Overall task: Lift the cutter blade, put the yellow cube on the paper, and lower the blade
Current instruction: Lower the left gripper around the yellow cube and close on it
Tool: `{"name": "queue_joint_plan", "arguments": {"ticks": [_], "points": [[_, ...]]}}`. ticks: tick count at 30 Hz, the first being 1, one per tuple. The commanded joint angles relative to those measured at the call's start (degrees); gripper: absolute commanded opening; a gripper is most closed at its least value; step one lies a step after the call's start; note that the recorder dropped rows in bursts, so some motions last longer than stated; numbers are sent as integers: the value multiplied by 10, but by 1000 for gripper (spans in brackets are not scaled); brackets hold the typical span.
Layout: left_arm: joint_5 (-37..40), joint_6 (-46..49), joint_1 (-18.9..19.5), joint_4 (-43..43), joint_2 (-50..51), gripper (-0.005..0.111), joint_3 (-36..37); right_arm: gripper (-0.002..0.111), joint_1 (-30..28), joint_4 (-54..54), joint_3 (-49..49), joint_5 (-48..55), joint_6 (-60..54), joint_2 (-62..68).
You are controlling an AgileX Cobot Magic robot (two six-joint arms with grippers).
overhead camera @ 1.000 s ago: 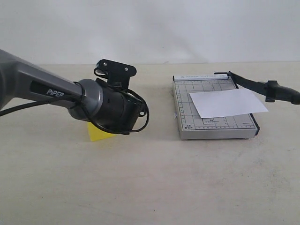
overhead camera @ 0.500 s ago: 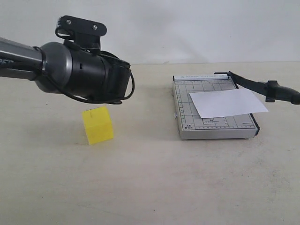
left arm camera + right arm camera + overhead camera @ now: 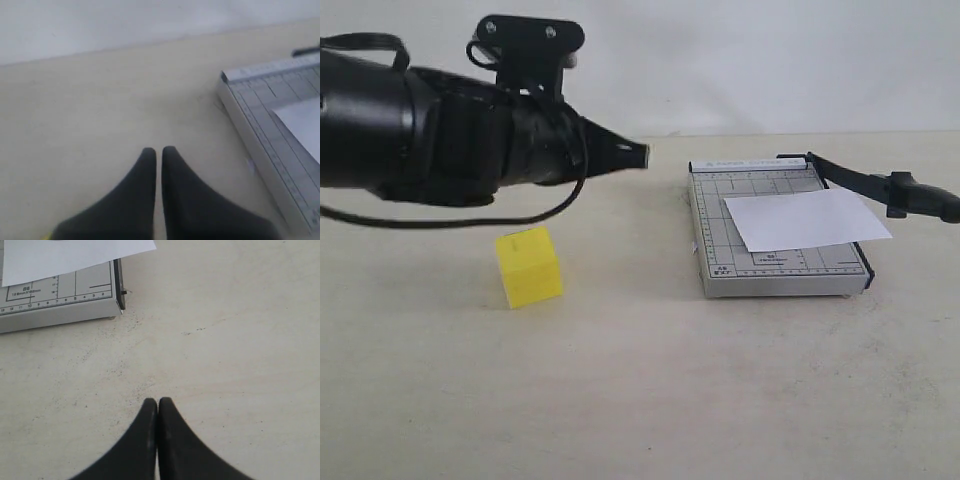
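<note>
Yellow cube (image 3: 529, 267) sits on the table (image 3: 620, 390), well apart from the grey trimmer base (image 3: 718, 262), off the base's long edge farthest from the blade hinge side. It rests flat, faces turned slightly askew to the base's edges (no long axis to speak of, so any pair of opposite faces would serve)

Paper (image 3: 807, 220) lies on the base, skewed, one corner overhanging the blade-side edge. Cutter blade (image 3: 865, 182) slopes up and away from the base's far corner, handle out past the paper; it reads as raised, so the cube step looks to be the one in hand

Left gripper (image 3: 638, 155) hangs in the air between cube and base, higher than both, fingers pressed nearly together and empty, tips aimed toward the base. The cube lies below and behind those tips, back under the arm's wrist. To take it the fingers would have to part, draw back away from the base and drop

Right gripper (image 3: 158, 402) has its fingers together, empty, over bare table near the base's front blade-side corner. The left arm is clearly the nearer to the cube
</note>
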Motion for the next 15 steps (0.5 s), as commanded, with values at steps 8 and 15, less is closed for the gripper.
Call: {"name": "queue_joint_plan", "arguments": {"ticks": [8,15], "points": [[-97,-257,0,-1,-79,5,213,0,2,-1,-3,0,-3,-2],[-61,-215,0,-1,-78,16,212,0,2,-1,-3,2,-3,-2]]}}
